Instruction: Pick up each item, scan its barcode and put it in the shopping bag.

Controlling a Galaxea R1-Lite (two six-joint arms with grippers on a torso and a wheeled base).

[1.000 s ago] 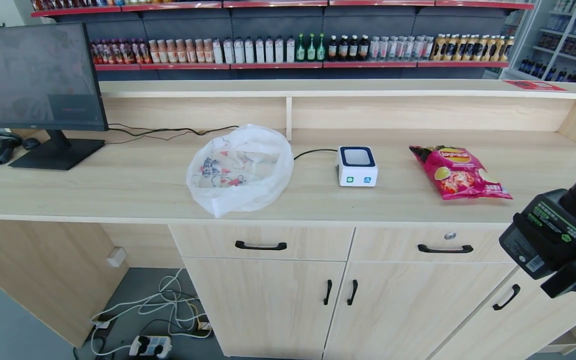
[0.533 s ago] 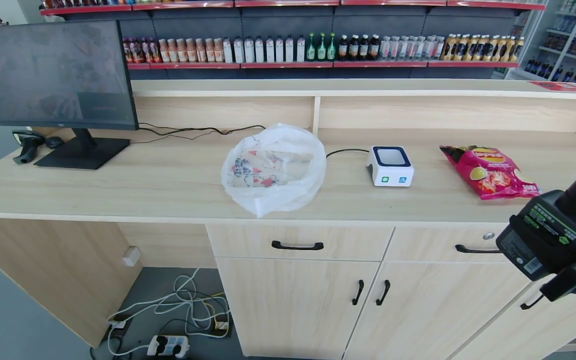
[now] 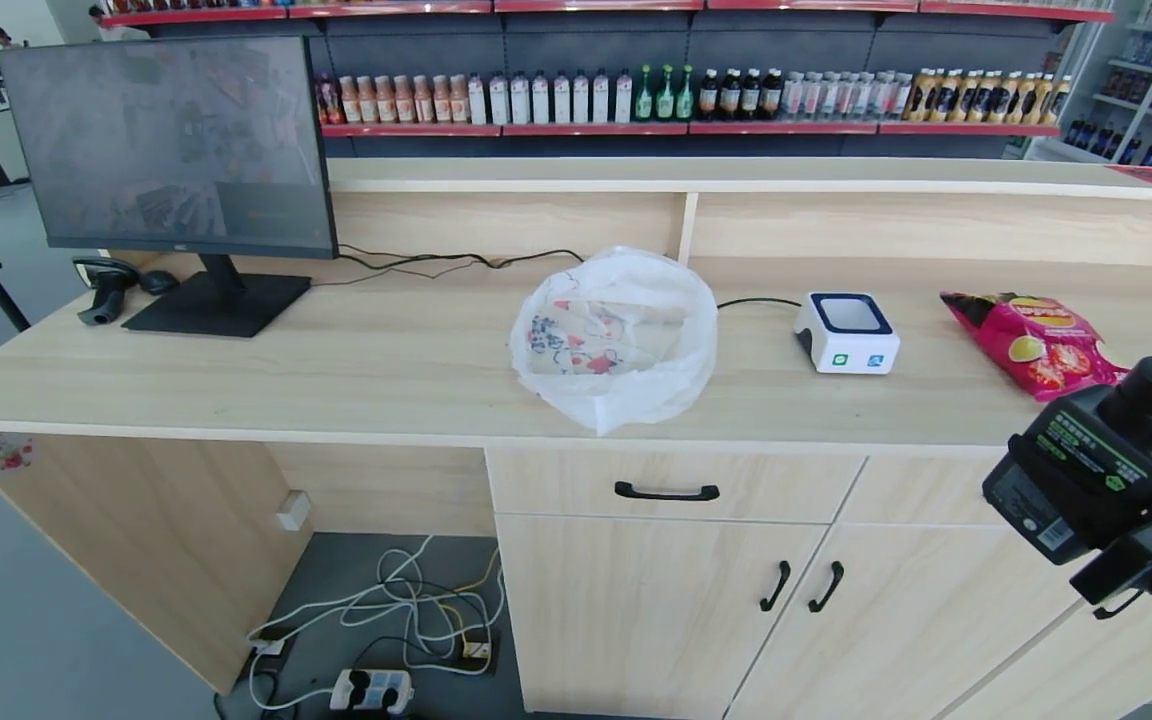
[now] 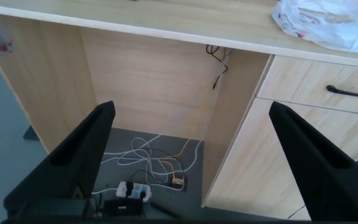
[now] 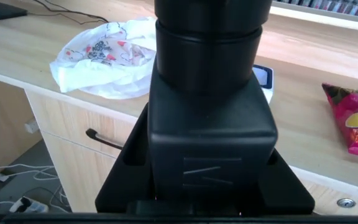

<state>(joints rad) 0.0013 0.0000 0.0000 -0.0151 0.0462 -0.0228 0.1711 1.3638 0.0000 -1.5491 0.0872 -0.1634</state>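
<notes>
The chips (image 3: 1031, 345), the 1 item I can see left to pick, lie flat on the counter (image 3: 386, 370) at its right end, the side nearest my right arm (image 3: 1096, 470). I judge that arm is the one to fetch them. It hangs in front of the counter, at about the height of the top's edge. Its gripper is partly closed, most likely on something.

My left gripper (image 4: 191, 106) is spread wide and holds nothing. It sits higher than the counter top, facing the open bay where cables (image 4: 148, 155) lie on the floor. I take this as a parked pose, out of the way of the top.

The layout suits the job. The scanner (image 3: 846, 330) stands between the chips and the bag (image 3: 616, 335), its window facing up, so an item carried leftward can pass over the glass on its way. The bag sits near the counter's front edge with its mouth rolled open and facing up, ready for a drop from above. I cannot make out anything inside it beyond its own print.

My count: 1 pack of chips, 1 scanner, 1 bag, 1 monitor (image 3: 171, 145) at the far left, and 1 handheld scanner (image 3: 101, 295) beside its stand.
</notes>
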